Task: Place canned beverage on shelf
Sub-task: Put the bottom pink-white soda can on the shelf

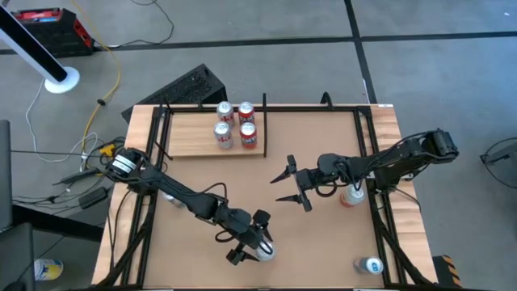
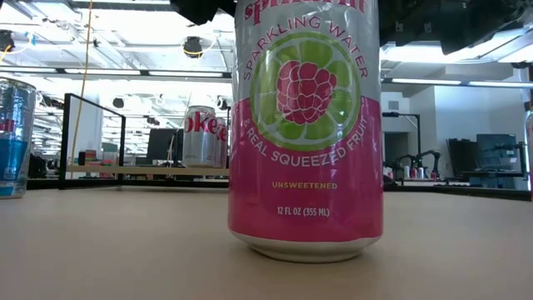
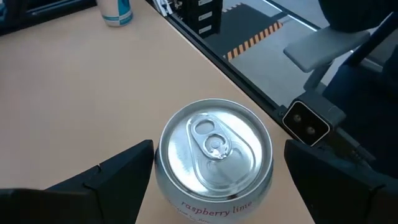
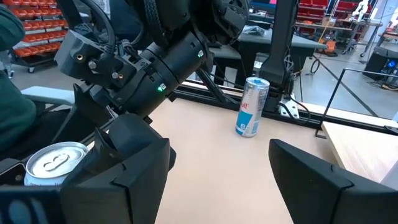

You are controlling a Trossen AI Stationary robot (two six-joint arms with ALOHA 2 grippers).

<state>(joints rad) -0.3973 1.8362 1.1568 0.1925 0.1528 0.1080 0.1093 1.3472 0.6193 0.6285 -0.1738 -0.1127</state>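
target can (image 3: 214, 158): raspberry-lime sparkling water, pink label, upright on the desk (image 1: 323, 250) at its near edge, well apart from the shelf (image 1: 194, 133), which lies at the far side
left fingers (image 3: 214, 180): spread wide, one each side of the can, not touching it; wrist cam looks down on the lid w/ pull tab intact
left gripper (image 1: 252, 242): right over the target can, near desk's front edge, across the desk from the shelf
right gripper (image 1: 292, 184): hangs mid-desk, between shelf and target can; fingers apart, nothing in them; waiting
shelf load: four cans (image 1: 235, 124) already stand in a cluster at the shelf's right end; left part of the boards is bare
other cans: one w/ red label (image 1: 352, 196) by the right arm, one blue-silver slim can (image 1: 371, 265) at the desk's front right corner, both off the shelf
handling (my guess): tab unopened so prob. full, so fairly heavy for its size; thin alu wall, stiff while sealed but dents if squeezed hard; smooth printed skin, could slip or twist in hard fingers
where to grip (my guess): mid-body, fingers on opposite sides of the cylinder, below the top rim taper; keep upright
risk (my guess): tall narrow shape, a nudge from one finger before the other closes could tip it; set down clear of the four cans
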